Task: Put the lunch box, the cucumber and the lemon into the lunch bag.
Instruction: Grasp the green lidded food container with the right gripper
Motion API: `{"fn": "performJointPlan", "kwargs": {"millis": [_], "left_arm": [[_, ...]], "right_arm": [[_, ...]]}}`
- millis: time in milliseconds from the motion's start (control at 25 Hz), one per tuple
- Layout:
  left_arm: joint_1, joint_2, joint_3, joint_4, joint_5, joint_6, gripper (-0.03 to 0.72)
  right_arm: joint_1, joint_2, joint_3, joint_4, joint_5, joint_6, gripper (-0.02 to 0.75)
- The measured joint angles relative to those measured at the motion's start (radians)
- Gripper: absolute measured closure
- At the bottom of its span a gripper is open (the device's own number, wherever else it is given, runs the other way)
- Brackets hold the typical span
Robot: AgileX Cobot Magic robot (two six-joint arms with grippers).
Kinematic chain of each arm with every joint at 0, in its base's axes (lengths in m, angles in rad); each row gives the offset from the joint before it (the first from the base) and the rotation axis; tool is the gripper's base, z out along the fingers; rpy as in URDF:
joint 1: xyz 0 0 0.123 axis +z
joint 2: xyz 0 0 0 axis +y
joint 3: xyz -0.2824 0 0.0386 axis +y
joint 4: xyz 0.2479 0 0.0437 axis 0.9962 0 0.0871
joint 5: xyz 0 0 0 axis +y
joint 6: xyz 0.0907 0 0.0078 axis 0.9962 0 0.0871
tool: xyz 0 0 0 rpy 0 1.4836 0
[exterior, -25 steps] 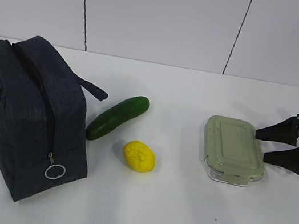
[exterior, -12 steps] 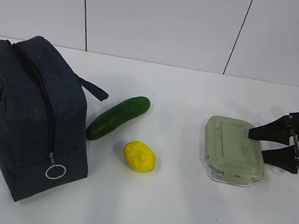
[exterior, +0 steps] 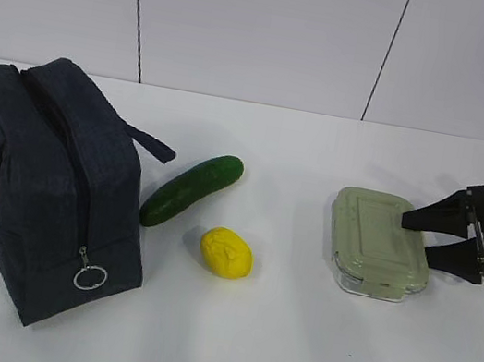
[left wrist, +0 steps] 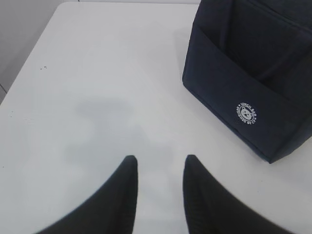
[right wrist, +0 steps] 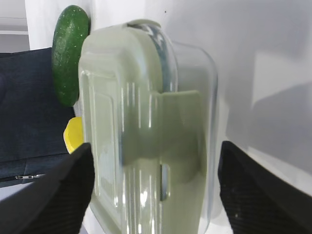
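The lunch box (exterior: 376, 242), clear with a sage-green lid, lies flat on the white table at the right. My right gripper (exterior: 415, 237) is open at its right end, one finger over the lid and one below its edge; in the right wrist view the lunch box (right wrist: 146, 146) fills the gap of my right gripper (right wrist: 153, 165), apart from both fingers. The dark green cucumber (exterior: 191, 190) and yellow lemon (exterior: 226, 252) lie mid-table. The navy lunch bag (exterior: 49, 185) stands at the left, zipper open, ring pull hanging. My left gripper (left wrist: 159, 163) is open above bare table beside the lunch bag (left wrist: 253, 73).
The white table (exterior: 271, 336) has a grey panelled wall behind it. The table's left edge (left wrist: 29, 63) shows in the left wrist view. The cucumber (right wrist: 69, 53), lemon (right wrist: 73, 134) and lunch bag (right wrist: 29, 112) show beyond the lunch box in the right wrist view.
My right gripper has barely moved, and its open fingers still straddle the right end of the lunch box. The other things have not moved.
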Motion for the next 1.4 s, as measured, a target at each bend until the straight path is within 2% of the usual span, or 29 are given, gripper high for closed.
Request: {"fn": "performJointPlan", "kwargs": {"millis": [1400], "left_arm": [[0.0,0.0,0.0,0.0,0.0,0.0,0.449]], "right_arm": [[0.022,0.0,0.0,0.004,0.0,0.0,0.141]]}}
